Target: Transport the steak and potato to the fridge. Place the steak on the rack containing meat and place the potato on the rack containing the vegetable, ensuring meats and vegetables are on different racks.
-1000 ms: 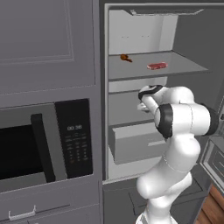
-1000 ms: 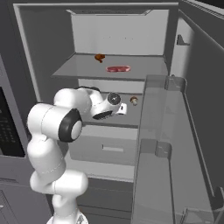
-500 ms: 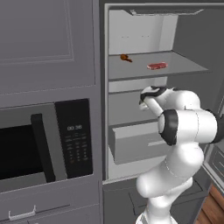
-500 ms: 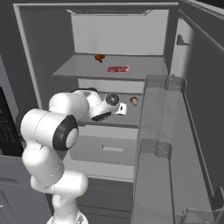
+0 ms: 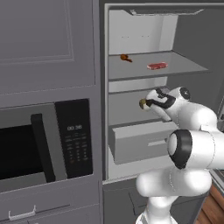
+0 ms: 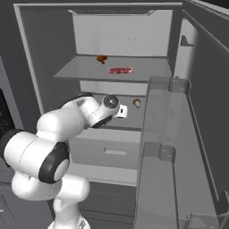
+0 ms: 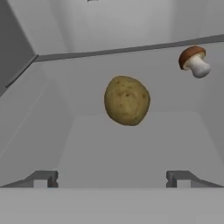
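The potato (image 7: 127, 100) is lying on the lower shelf (image 7: 131, 144) inside the fridge (image 6: 58, 49). It is sitting in the middle of that shelf, just ahead of the gripper (image 7: 112, 177) and not touching it. A small mushroom (image 7: 194, 61) with a brown cap and a white stem is lying on the same shelf, farther back and off to one side in the hand view. The two are near each other but apart.

The steak (image 6: 120, 70) is resting flat on the upper shelf (image 6: 80, 74). A small brown-orange meat piece (image 6: 102, 58) is sitting on that same shelf, behind the steak and a little to one side.

The gripper is standing wide open and holding nothing. Its two dark fingertips (image 7: 43, 178) are showing far apart, with bare shelf between them.

The white arm (image 5: 192, 131) is reaching into the fridge at the height of the lower shelf. A wide grey drawer (image 5: 140, 142) is sitting under that shelf. The fridge door (image 6: 170, 156) is standing open on the right. A black microwave (image 5: 43, 140) is sitting in the wall to the left of the fridge.
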Controlling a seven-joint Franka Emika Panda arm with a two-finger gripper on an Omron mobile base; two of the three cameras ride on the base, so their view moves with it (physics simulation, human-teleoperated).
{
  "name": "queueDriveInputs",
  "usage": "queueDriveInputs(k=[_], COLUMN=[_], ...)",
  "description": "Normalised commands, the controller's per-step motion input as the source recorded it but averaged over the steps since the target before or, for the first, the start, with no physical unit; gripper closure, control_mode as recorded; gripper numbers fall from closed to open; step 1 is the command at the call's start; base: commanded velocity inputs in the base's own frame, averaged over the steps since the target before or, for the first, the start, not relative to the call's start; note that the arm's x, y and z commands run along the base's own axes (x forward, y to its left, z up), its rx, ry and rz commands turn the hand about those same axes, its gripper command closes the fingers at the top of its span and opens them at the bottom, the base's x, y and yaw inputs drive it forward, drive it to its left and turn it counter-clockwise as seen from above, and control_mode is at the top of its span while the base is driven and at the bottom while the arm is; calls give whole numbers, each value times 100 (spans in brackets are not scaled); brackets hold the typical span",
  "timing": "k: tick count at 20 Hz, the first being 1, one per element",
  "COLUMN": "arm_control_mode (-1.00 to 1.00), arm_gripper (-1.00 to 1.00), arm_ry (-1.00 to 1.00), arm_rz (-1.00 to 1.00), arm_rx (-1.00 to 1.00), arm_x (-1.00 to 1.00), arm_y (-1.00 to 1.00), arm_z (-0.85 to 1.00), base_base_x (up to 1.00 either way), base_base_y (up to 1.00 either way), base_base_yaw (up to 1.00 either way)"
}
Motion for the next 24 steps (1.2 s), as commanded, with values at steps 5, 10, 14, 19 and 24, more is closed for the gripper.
queueDriveInputs(k=[5, 10, 14, 19, 24], arm_control_mode=[-100, -100, -100, -100, -100], arm_gripper=[-100, -100, -100, -100, -100], arm_ry=[-4, 0, 2, 8, 2], arm_rz=[0, 0, 0, 0, -1], arm_rx=[0, 0, -3, -4, -8], arm_x=[-96, -96, -86, -86, -99], arm_y=[0, 0, 3, 1, 0], arm_z=[30, 51, 85, 90, 67], base_base_x=[0, 0, 0, 0, 0], base_base_y=[0, 0, 0, 0, 0], base_base_yaw=[0, 0, 0, 0, 0])
